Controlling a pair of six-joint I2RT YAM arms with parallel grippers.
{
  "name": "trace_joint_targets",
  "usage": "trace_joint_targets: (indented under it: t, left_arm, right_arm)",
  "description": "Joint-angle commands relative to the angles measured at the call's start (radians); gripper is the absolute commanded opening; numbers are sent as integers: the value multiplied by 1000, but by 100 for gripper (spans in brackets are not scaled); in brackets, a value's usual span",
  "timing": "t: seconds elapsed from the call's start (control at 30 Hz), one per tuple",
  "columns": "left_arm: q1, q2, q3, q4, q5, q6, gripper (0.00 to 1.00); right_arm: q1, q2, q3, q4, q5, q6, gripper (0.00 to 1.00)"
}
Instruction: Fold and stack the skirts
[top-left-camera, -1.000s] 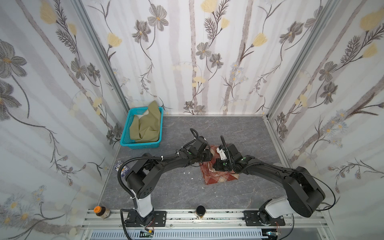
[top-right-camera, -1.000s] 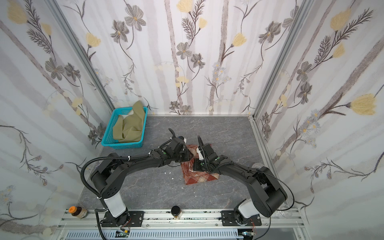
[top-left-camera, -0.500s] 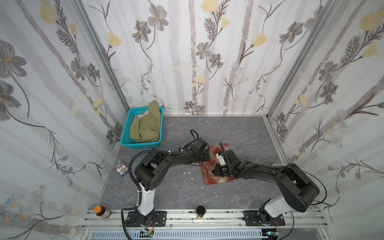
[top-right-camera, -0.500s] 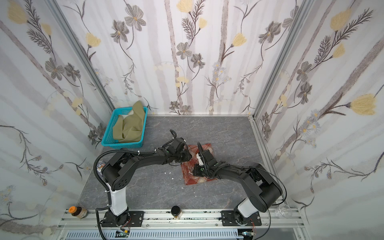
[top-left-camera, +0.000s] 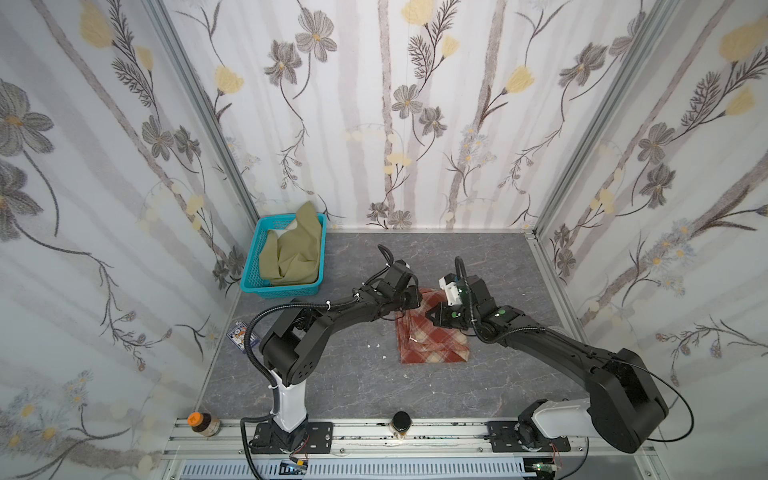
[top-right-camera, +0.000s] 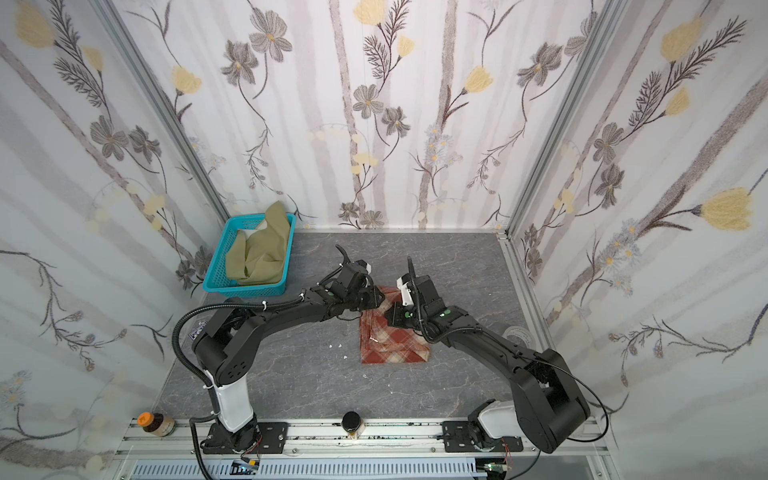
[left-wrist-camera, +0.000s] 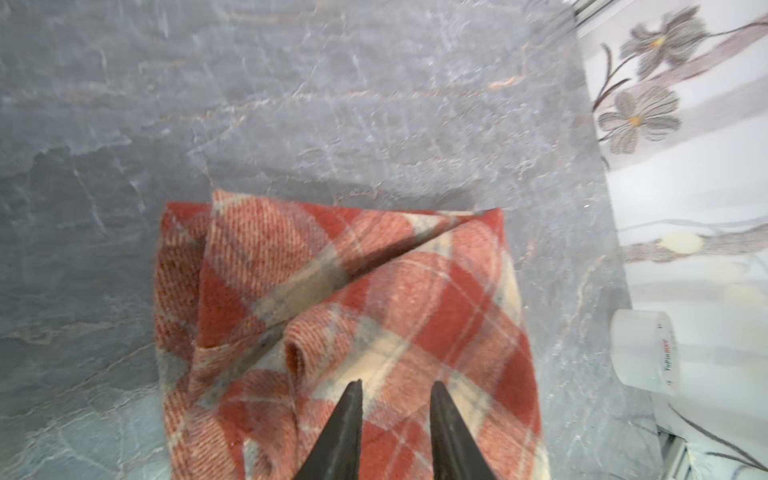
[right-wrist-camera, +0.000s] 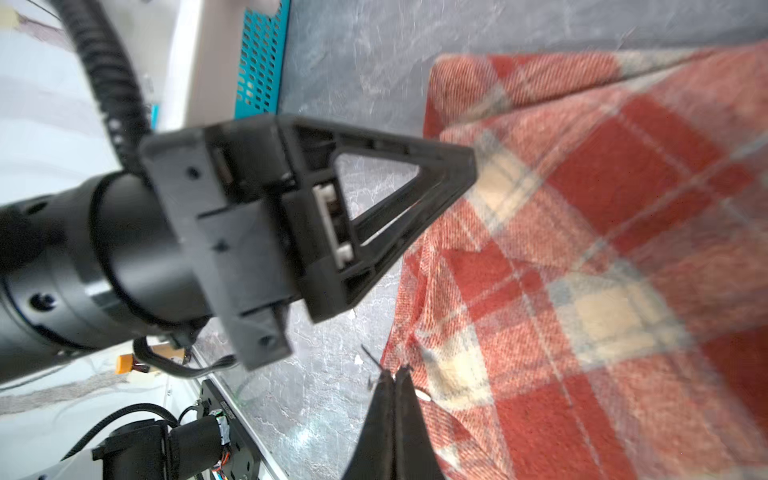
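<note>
Left pincer (left-wrist-camera: 395, 386) hovers low over the plaid skirt (left-wrist-camera: 415, 291), its two dark fingertips a narrow gap apart. Plaid cloth shows through the gap, and nothing is visibly caught between them. In both top views this arm reaches in from the left to the far left corner of the skirt.

The right pincer (right-wrist-camera: 392, 374) has its fingertips pressed fully together, right at the edge of the plaid skirt (right-wrist-camera: 602, 249). A thin dark thread sticks out beside the tips. Whether any cloth is pinched between them cannot be told. In both top views this arm reaches in from the right, over the far part of the skirt.

The rust-red and cream plaid skirt (top-left-camera: 432, 345) lies folded into a compact, roughly rectangular bundle around the middle of the grey marbled worktop (top-left-camera: 353, 374). Layered folds show along its left side.

The olive-green skirt (top-left-camera: 291, 257) lies crumpled in a turquoise mesh basket (top-left-camera: 282, 291) at the far left corner of the worktop, well apart from the plaid one. One end of it drapes up over the basket's far rim.

A clear roll of tape (left-wrist-camera: 640, 353) lies at the right edge of the worktop, by the flowered wall.
</note>
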Motion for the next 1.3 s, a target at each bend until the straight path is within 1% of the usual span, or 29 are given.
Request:
trace_joint_targets:
  t: [0.0, 0.07, 0.2, 0.23, 0.33, 0.43, 0.57, 0.67, 0.87, 1.03, 1.07, 1.13, 1.2, 1.27]
  left_arm:
    - [-14, -59, -44, -5, 43, -33, 31]
    - [-29, -99, -86, -5, 55, -53, 31]
    - [-80, -155, -163, -5, 81, -101, 32]
    - [-96, -162, -179, -5, 84, -113, 31]
    - [-136, -162, -214, -5, 101, -160, 31]
    - [-166, -150, -241, -5, 97, -181, 31]
    - [-170, -135, -271, -5, 81, -188, 31]
    - [-153, -125, -293, -7, 75, -179, 31]
    - [-75, -116, -327, -13, 73, -136, 30]
    - [-2, -98, -311, -47, 53, -67, 31]
    - [9, -92, -298, -57, 49, -48, 30]
    - [28, -74, -263, -92, 0, -10, 31]
    - [45, -59, -227, -118, -47, 20, 31]
    - [58, -57, -193, -127, -82, 38, 30]
  right_arm:
    - [-62, -21, 6, -63, -10, -49, 0]
    - [-97, -6, 20, -67, -10, -79, 0]
    - [-148, 85, 61, -54, -12, -127, 0]
    - [-159, 140, 71, -48, -8, -133, 0]
    - [-178, 233, 93, -12, -20, -134, 0]
    - [-181, 304, 100, 31, -32, -123, 0]
    - [-185, 354, 100, 74, 24, -102, 0]
    - [-189, 372, 85, 90, 50, -80, 0]
    - [-189, 322, -27, 158, 83, -8, 0]
    - [-160, 215, -180, 219, 141, 70, 0]
    - [-148, 198, -198, 222, 151, 85, 0]
    - [-100, 147, -232, 218, 181, 126, 0]
    - [-33, 102, -246, 217, 204, 169, 0]
    - [24, 56, -239, 219, 203, 199, 0]
